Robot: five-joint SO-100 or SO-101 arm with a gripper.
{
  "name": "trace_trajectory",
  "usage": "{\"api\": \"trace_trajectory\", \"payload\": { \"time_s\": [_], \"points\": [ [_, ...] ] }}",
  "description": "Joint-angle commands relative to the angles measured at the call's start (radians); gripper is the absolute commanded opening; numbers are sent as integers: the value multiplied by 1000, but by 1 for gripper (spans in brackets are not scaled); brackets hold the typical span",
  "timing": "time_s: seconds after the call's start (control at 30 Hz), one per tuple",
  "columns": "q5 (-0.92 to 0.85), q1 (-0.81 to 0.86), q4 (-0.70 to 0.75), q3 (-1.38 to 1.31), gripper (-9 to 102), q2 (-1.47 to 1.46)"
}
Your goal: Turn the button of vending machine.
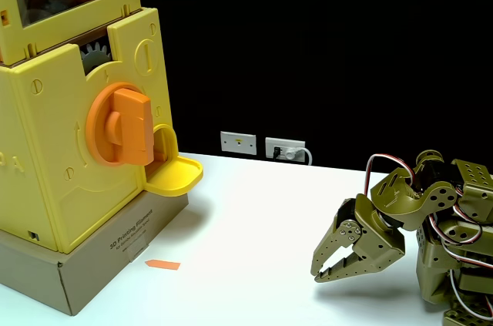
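Observation:
The yellow vending machine (54,149) fills the left of the fixed view, standing on a grey cardboard box. Its orange button (123,127), a round disc with a thick bar handle, faces right with the bar standing nearly upright. A grey gear (95,52) shows above it under the clear window. My olive-green gripper (320,272) rests low over the white table at the lower right, far from the button, pointing left. Its fingers lie almost together with nothing between them.
A yellow scoop-shaped tray (176,174) juts out below the button. The grey cardboard box (92,264) carries the machine, and a small orange arrow sticker (162,265) lies on the table beside it. Wall sockets (262,146) sit at the table's far edge.

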Motion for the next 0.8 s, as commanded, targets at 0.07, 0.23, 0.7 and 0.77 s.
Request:
{"api": "trace_trajectory", "payload": {
  "time_s": [0.07,0.23,0.7,0.77],
  "points": [
    [63,64,-5,49,-1,140],
    [61,61,-5,49,-1,140],
    [-15,38,-120,31,1,20],
    [-44,37,-140,-37,1,-61]
  ]
}}
